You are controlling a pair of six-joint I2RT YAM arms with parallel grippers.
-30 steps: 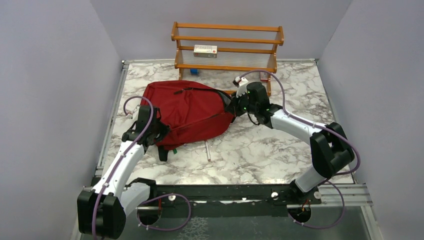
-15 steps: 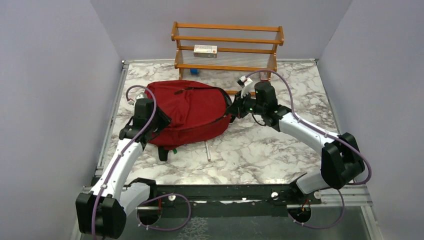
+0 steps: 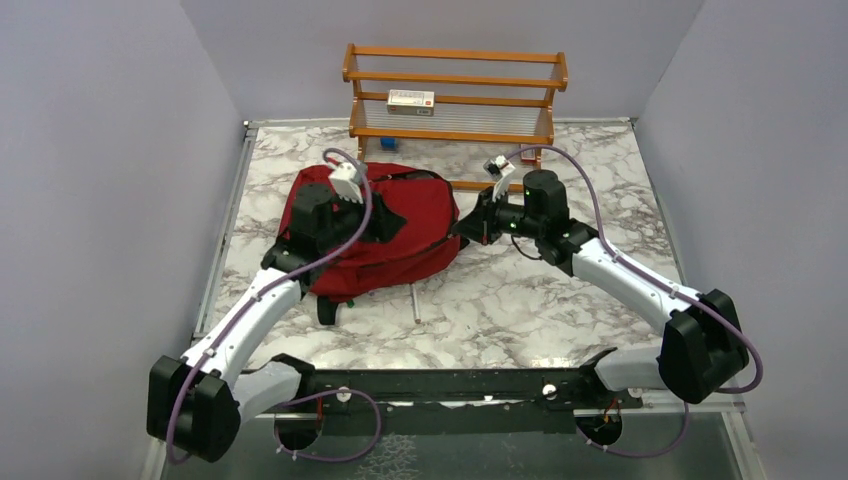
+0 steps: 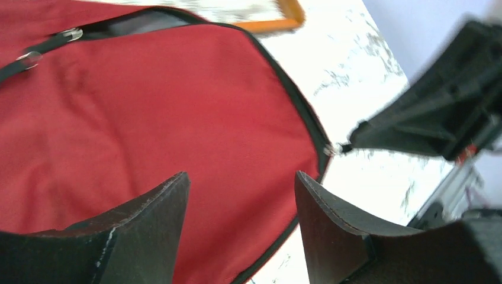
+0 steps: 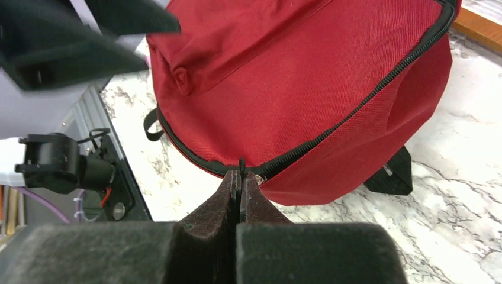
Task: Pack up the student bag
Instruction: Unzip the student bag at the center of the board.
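The student bag, dark red with black zippers, lies flat on the marble table. My left gripper hovers over its top face, open, nothing between the fingers; red fabric shows through the gap. My right gripper sits at the bag's right edge, shut on the black zipper pull at the end of the closed zipper line. Near the bag's far side, the left wrist view shows a zipper part open with grey lining.
A wooden shelf stands at the back with a small box on it and a blue item beneath. A thin metal rod lies in front of the bag. A black strap sticks out near it.
My left gripper let go at the bag's left side, opened, and swung up and right over the bag. The right gripper rose, still pinching the zipper pull.
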